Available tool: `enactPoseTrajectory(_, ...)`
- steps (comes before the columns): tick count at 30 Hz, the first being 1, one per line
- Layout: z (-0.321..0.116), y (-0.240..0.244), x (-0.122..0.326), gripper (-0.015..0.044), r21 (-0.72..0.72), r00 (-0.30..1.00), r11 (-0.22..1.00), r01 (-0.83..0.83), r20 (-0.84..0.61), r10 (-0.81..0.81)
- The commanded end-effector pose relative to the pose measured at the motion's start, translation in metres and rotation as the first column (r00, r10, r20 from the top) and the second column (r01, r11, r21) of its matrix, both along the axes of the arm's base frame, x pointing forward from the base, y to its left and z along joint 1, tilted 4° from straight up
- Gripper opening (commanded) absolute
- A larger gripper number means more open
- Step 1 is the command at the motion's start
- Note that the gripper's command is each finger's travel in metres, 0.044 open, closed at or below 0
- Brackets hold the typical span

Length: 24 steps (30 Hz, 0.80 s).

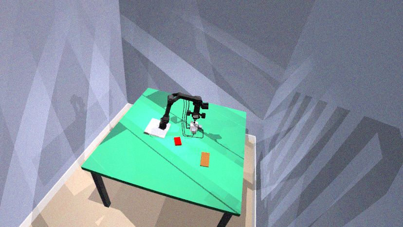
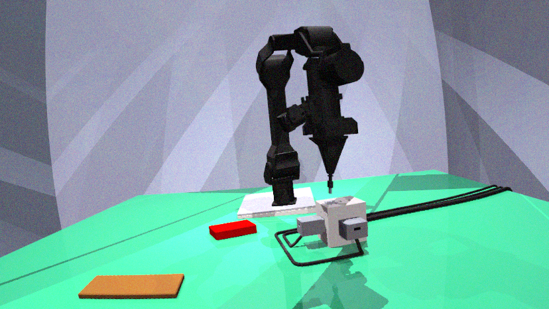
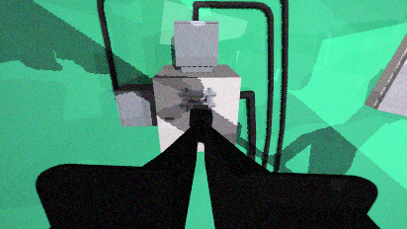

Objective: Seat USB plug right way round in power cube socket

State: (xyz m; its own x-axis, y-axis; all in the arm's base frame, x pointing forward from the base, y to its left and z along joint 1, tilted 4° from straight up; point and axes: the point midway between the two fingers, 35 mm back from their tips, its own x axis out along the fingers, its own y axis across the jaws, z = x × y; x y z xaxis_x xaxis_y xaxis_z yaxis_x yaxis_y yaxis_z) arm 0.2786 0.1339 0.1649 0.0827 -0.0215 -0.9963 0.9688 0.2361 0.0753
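Nearest the exterior camera: orange slab [image 2: 131, 286] flat on the green table [image 2: 441, 260], then red block [image 2: 233, 229]. Power cube [image 2: 341, 220] sits behind, grey plugs on two side faces, black cables [image 2: 433, 202] looping round it and running off right. Gripper [image 2: 329, 187] hangs straight above the cube, clamped on the USB plug [image 2: 329, 188], which is lifted clear of the top socket [image 3: 198, 96], not touching. Arm base on white plate [image 2: 253, 205] at back.
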Motion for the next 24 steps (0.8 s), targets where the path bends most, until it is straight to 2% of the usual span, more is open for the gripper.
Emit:
enactPoseTrajectory(1,0.005,0.0004,0.0002,0.0,0.004,1.0,1.0,0.003,0.008,-0.003)
enactPoseTrajectory(12,0.0058,0.0003,-0.0001,0.0,0.0,1.0,1.0,-0.023,0.004,0.023)
enactPoseTrajectory(24,0.0046,0.0002,-0.0001,0.0,-0.025,0.947,0.947,-0.321,-0.01,0.321)
